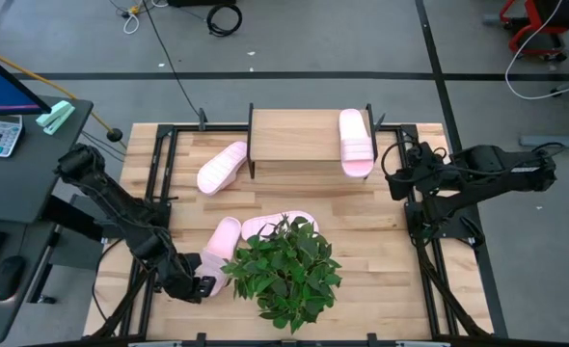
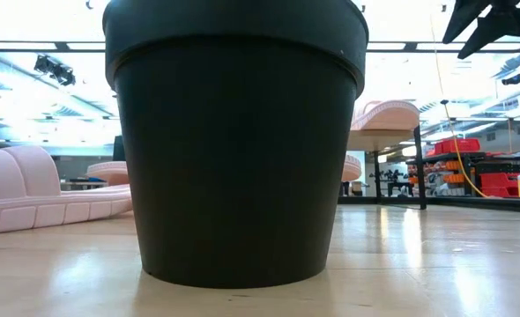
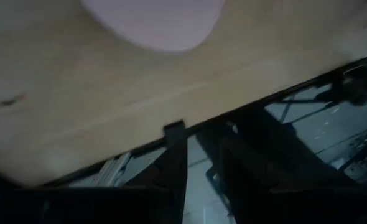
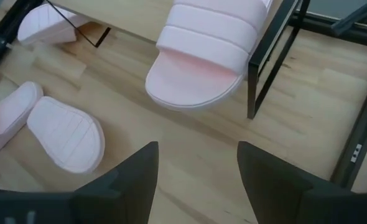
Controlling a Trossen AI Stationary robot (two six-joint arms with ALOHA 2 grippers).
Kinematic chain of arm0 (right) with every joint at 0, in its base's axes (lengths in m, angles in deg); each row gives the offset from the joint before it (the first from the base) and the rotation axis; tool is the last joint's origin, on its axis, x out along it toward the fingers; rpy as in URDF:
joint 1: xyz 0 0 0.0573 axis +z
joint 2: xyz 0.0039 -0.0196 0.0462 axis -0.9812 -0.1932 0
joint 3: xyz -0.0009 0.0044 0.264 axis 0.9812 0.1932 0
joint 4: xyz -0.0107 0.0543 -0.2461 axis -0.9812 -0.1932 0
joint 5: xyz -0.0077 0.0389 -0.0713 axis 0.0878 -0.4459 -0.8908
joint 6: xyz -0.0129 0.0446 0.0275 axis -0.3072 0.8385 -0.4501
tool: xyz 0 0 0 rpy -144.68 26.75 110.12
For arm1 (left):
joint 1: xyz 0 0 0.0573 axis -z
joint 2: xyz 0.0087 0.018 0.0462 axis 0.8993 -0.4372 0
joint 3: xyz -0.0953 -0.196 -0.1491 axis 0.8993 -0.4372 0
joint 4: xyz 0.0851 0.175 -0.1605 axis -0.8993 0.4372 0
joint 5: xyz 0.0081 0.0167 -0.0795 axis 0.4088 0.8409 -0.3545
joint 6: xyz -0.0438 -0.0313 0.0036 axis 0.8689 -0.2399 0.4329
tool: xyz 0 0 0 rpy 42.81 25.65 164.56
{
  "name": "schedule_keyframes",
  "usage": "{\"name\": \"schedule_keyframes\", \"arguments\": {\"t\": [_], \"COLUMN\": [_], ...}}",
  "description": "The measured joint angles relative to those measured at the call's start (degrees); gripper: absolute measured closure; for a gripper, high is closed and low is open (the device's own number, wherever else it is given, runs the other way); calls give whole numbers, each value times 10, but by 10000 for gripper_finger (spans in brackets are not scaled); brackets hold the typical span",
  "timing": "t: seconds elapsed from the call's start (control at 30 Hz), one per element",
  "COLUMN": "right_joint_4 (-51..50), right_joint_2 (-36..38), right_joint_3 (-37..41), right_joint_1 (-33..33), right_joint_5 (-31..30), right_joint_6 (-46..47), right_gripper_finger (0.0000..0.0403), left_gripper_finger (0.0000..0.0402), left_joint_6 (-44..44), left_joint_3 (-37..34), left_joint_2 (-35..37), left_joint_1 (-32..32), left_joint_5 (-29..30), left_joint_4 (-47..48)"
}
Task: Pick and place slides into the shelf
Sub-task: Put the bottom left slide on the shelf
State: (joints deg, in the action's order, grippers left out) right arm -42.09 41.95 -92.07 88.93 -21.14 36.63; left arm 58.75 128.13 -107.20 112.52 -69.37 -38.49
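One pale pink slide point(image 1: 356, 143) lies on the right end of the shelf point(image 1: 294, 135), and its near end point(image 4: 193, 78) overhangs the plank's front edge. A second slide point(image 1: 222, 167) lies on the table left of the shelf. Two more lie side by side beside the plant, one point(image 1: 221, 251) nearer my left gripper and one point(image 1: 263, 227) partly under leaves. My left gripper point(image 1: 205, 285) hovers at the near end of the first of these point(image 3: 158, 25), slightly open, with nothing between its fingers. My right gripper point(image 4: 196, 180) is open in the air just right of the shelf point(image 1: 392, 173).
A leafy plant point(image 1: 284, 272) in a black pot point(image 2: 234, 141) stands in the near middle of the table and blocks most of the low view. Black frame rails point(image 1: 159, 173) run along the table's left and right sides. The table's near edge point(image 3: 190, 118) is close to my left gripper.
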Motion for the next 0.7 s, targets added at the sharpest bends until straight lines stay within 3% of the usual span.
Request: {"name": "schedule_keyframes", "arguments": {"t": [0.1,0.23,0.43,0.53,0.63,0.7], "right_joint_4": [0,-1,0,0,0,0], "right_joint_2": [0,0,-1,-1,-1,-1], "right_joint_3": [10,23,27,27,27,27], "right_joint_1": [0,0,0,0,0,0], "right_joint_5": [-2,-2,-5,-5,-5,-5], "right_joint_6": [4,27,47,56,60,60], "right_gripper_finger": [178,178,178,178,178,178], "left_gripper_finger": [317,338,359,367,369,367], "left_joint_6": [4,6,-7,-37,-59,-68], "left_joint_3": [0,0,0,0,0,0], "left_joint_2": [0,0,0,0,0,0], "left_joint_1": [3,10,13,18,27,32], "left_joint_5": [-34,-19,75,163,238,257], "left_joint_4": [3,36,73,73,51,13]}}
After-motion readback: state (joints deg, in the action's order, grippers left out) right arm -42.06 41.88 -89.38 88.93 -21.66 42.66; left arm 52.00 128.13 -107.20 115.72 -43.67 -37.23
